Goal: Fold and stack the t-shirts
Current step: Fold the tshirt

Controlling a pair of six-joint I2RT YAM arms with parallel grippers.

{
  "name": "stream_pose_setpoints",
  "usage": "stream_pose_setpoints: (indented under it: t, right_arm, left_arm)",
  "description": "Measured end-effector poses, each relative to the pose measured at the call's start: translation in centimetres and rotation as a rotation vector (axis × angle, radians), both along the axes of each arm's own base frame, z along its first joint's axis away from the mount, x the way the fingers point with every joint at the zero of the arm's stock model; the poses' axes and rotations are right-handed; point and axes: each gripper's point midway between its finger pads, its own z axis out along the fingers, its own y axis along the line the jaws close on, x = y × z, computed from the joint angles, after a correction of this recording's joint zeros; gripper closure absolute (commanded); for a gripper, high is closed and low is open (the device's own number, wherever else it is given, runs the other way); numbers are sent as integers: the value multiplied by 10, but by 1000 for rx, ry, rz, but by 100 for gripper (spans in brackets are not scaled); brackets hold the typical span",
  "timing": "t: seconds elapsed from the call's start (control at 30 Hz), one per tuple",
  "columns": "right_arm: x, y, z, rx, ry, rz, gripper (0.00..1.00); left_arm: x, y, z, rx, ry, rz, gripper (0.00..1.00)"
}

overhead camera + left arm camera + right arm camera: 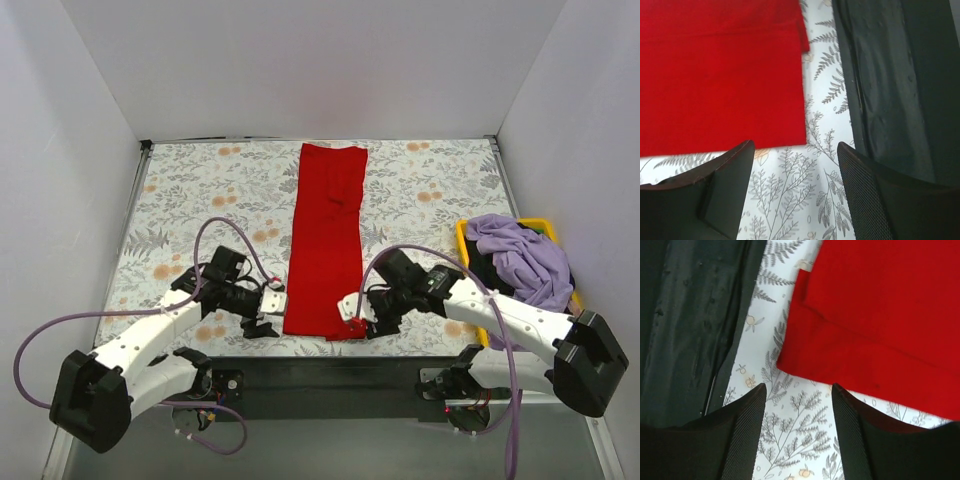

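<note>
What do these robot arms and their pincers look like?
The left arm and right arm have white shells with chunky black joints. A pale purple cable loops along each. The left gripper and right gripper each have two broad dark fingers with ribbed inner faces.

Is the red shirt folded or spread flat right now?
Partly folded: the red t-shirt lies as one long narrow strip, no sleeves sticking out, layers overlapping at its near end. No crosswise fold yet.

Left arm, right arm bent low, converging inward; left gripper jaws apart; right gripper jaws apart
</note>
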Motion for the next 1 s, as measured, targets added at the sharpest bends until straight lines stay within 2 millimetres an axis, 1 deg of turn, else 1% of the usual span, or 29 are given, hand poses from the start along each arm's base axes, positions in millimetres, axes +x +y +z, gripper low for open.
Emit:
stream_pose_setpoints:
  t: [0.07,0.13,0.23,0.3,0.53,0.6,0.67,0.7,0.73,0.77,0.8,0.87,0.9,0.97,1.0]
  right_arm:
    - [-11,5,-8,3,-41,70,41]
    - [-14,11,-15,8,-89,116,41]
    - [-17,17,-27,0,-131,161,49]
    - [-17,21,-34,-9,-153,183,54]
    - [-21,17,-57,-55,-193,222,55]
    - [-20,19,-59,-57,-199,226,55]
    - [-18,23,-59,-47,-213,227,58]
    - [-18,25,-59,-43,-219,227,63]
    - [-18,26,-59,-41,-222,229,65]
    - [-18,27,-60,-43,-221,230,68]
    - [-19,29,-60,-40,-225,230,74]
    - [-20,31,-61,-41,-232,234,81]
    - [-20,31,-62,-42,-237,234,89]
    - [-22,32,-62,-39,-249,238,99]
    - [-22,33,-62,-40,-257,237,99]
  left_arm:
    - [-9,-4,-11,11,-17,-56,35]
    - [-18,-6,-23,23,-32,-101,35]
    - [-25,-8,-35,38,-56,-139,37]
    - [-23,-10,-39,48,-71,-144,39]
    - [-11,-19,-49,64,-115,-146,47]
    - [-14,-20,-55,76,-119,-156,53]
    - [-17,-20,-63,97,-120,-170,56]
    - [-19,-19,-67,111,-122,-176,58]
    - [-21,-18,-71,125,-120,-181,61]
    - [-23,-19,-73,130,-121,-189,67]
    - [-23,-20,-73,130,-128,-196,69]
    - [-24,-23,-73,132,-142,-210,77]
    - [-25,-24,-74,134,-145,-215,88]
    - [-28,-26,-74,142,-155,-227,94]
    - [-29,-27,-74,144,-158,-233,99]
